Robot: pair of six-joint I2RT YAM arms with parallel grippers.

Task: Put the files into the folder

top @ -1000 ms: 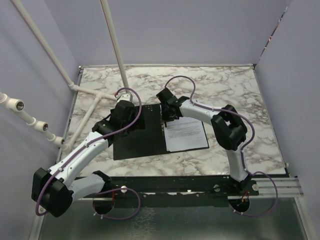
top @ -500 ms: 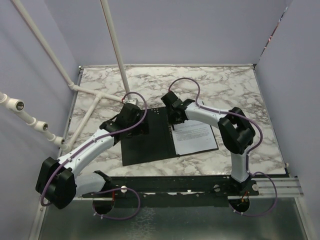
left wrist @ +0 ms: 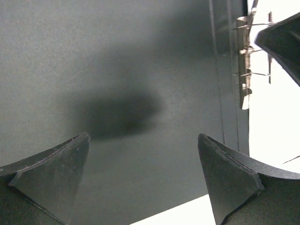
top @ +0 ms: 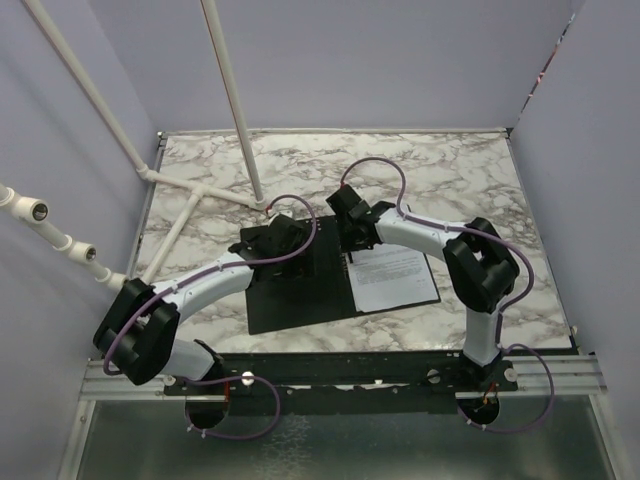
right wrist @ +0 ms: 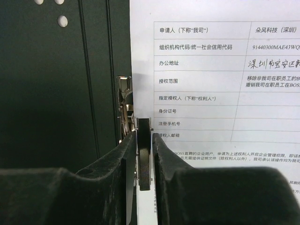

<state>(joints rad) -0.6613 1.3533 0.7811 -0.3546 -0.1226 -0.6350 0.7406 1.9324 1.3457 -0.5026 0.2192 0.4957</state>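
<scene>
The folder (top: pixel 290 295) lies open on the marble table, black inside up. The files (top: pixel 395 280), white sheets with printed text, lie on its right half. My left gripper (top: pixel 288 240) hovers open and empty over the bare left flap (left wrist: pixel 117 56); the silver clip (left wrist: pixel 243 79) and the files (left wrist: pixel 276 122) show at the right of its view. My right gripper (top: pixel 350 235) stands at the spine. In the right wrist view it (right wrist: pixel 144 136) is slightly open around the clip's black lever (right wrist: pixel 144 154), between the folder (right wrist: pixel 56 93), the silver clip (right wrist: pixel 123 103) and the files (right wrist: pixel 211 70).
A white pipe frame (top: pixel 180 215) crosses the table's left side, with an upright pipe (top: pixel 232 100) close behind the left gripper. Grey walls enclose the table. A black rail (top: pixel 350 370) runs along the near edge.
The folder and files have slid to the right and turned slightly. My left gripper has moved right over the left flap. My right gripper has moved right a little with the clip.
</scene>
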